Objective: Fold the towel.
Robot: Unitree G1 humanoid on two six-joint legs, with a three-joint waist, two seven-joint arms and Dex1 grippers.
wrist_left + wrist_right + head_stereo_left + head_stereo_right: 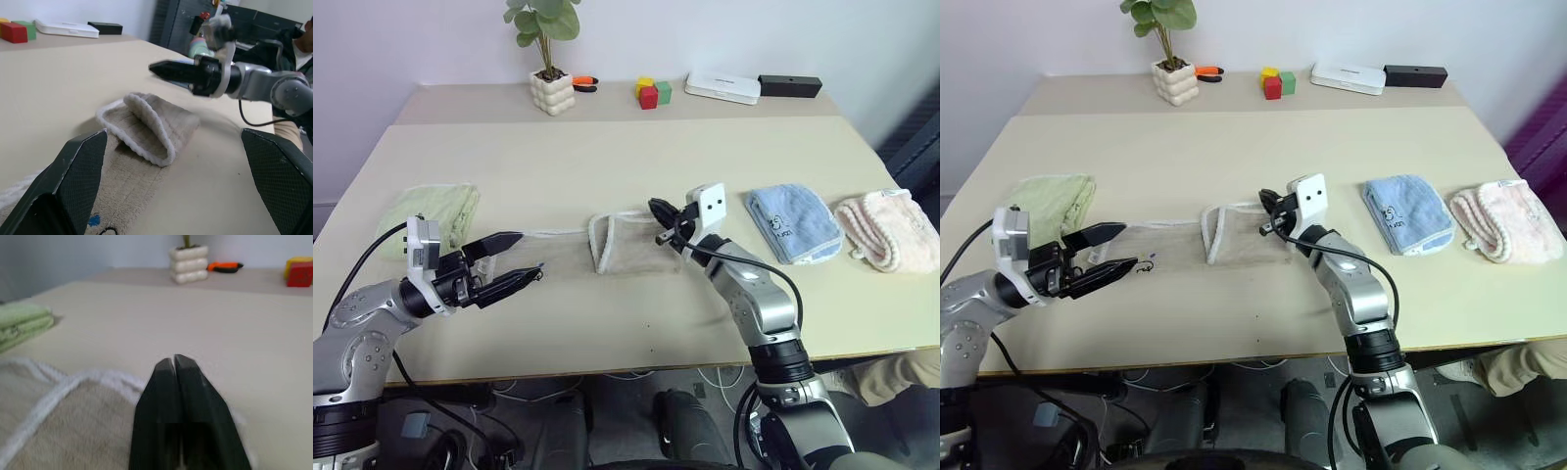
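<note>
The right hand (658, 211) is fully closed and holds nothing, just above the towel (631, 245). The left hand (514, 258) is wide open, empty, the towel's flat end between its fingers.

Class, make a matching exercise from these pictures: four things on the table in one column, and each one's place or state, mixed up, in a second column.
Things:
1. towel
2. green towel
3. blue towel
4. left end effector

Places or states:
A. folded, at the table's left side
B. fingers wide apart
C. partly folded, at the middle
D. folded, beside the pink cloth

Pairs: 1-C, 2-A, 3-D, 4-B
</note>
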